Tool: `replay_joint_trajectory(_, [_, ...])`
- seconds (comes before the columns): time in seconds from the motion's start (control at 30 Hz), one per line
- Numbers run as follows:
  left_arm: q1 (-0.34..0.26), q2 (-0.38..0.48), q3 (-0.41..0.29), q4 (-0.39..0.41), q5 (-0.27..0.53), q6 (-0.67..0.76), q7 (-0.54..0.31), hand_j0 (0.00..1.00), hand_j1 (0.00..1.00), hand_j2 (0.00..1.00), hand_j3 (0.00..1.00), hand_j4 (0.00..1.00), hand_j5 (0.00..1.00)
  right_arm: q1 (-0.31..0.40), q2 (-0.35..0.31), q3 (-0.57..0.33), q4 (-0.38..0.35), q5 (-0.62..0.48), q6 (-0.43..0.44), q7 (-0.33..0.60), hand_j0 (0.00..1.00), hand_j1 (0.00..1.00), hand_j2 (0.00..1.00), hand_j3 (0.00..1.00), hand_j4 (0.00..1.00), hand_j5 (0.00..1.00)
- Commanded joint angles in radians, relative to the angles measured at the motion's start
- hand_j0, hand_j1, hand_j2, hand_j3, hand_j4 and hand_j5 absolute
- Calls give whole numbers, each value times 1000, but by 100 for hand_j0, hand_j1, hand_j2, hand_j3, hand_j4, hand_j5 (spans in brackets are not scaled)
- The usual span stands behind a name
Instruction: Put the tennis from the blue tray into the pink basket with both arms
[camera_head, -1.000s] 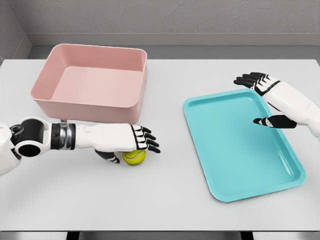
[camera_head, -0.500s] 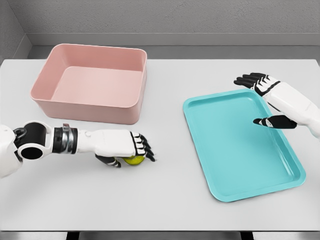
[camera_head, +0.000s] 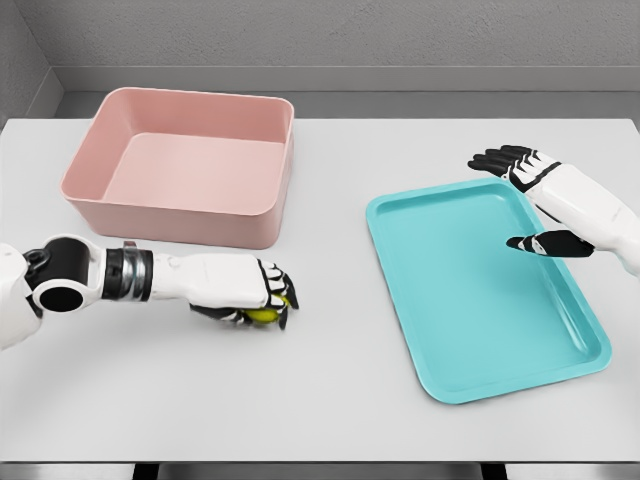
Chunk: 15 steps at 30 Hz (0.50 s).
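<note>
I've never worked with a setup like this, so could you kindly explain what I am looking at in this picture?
This is a simulator's render, seen from a camera on a humanoid robot's head, looking down at a white table. The two white arms are the robot's own. Its left hand is curled around a yellow tennis ball on the table, just in front of the empty pink basket. Its right hand hovers open over the far right edge of the blue tray, which holds nothing. The job is to get the ball into the basket.

A plain white table (camera_head: 340, 400) stands before a grey wall (camera_head: 350, 35).
</note>
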<state>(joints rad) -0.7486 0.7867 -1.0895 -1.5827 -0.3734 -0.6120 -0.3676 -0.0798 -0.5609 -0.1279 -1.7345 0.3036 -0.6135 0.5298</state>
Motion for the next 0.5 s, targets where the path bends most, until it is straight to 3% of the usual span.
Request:
replay_joint_trajectory(0.0, [0,0,2,-5,7,1,1,55,55,55,55,55,55,0,-2,1,0,-7,3,-1,100,100,100,100,100,100])
replay_joint_trajectory(0.47, [-84,8,2,-23,76,1,3,56,56,56,56,56,56,0,-2,-1,0,-7,3,-1,100,100,100,100,100,100])
